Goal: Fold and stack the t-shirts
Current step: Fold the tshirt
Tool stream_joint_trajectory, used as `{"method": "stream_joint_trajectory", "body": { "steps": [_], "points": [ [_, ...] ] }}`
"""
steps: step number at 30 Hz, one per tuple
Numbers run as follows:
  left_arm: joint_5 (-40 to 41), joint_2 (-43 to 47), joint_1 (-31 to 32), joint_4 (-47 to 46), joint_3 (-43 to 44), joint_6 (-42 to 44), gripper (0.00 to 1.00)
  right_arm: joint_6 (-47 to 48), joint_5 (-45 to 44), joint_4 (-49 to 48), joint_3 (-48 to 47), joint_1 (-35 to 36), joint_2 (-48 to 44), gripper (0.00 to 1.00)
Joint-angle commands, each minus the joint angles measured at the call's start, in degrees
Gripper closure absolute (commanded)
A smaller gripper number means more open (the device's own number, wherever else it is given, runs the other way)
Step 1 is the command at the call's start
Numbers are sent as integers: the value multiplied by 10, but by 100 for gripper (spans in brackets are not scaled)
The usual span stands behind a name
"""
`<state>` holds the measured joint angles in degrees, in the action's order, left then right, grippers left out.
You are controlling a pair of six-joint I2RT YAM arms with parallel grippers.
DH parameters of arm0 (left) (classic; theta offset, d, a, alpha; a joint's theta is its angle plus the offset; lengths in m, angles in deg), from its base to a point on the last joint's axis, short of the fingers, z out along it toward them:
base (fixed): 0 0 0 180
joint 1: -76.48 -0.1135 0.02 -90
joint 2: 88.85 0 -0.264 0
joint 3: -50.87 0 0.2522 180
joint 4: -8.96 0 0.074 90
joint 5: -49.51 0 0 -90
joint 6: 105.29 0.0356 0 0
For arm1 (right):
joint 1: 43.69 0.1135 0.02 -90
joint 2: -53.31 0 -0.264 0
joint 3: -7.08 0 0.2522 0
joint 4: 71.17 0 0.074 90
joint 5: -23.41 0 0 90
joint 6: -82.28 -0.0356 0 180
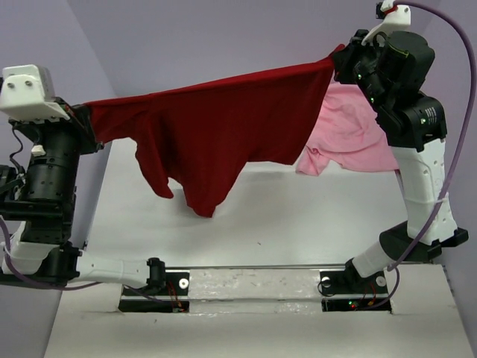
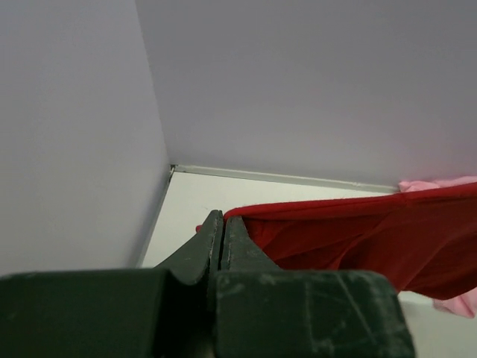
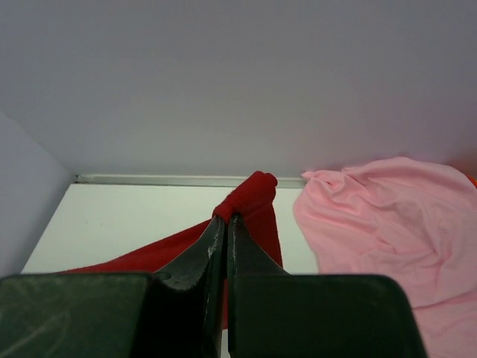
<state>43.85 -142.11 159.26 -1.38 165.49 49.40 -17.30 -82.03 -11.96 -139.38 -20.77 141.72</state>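
Even, soft light; wrist views blur the near hands.

Two t-shirts in view: one dark red t-shirt (image 1: 216,134), strung above the table (image 1: 298,224); one light pink t-shirt (image 1: 350,142), heaped at the table's far right corner. Two arms (image 1: 45,186), bolted at the table's near edge. Two grippers, left gripper (image 1: 85,119) and right gripper (image 1: 339,64), each pinched onto red cloth above the table. Two purple cables (image 1: 466,112).
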Motion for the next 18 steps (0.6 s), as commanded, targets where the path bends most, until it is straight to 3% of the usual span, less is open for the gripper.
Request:
{"method": "stream_joint_trajectory", "body": {
  "steps": [1, 9, 14, 18],
  "points": [
    [53, -24, -10, 5, 23, 40, 100, 42, -96, -10, -5, -35, -28, 100],
    [43, -86, 2, -30, 43, 51, 100, 70, -115, -25, 45, 7, -100, 100],
    [68, -77, 27, -39, -19, 18, 100, 89, -155, -33, 89, 51, -168, 100],
    [106, -72, 83, -45, -46, 6, 100, 89, -162, -27, 104, 65, -206, 100]
  ]
}}
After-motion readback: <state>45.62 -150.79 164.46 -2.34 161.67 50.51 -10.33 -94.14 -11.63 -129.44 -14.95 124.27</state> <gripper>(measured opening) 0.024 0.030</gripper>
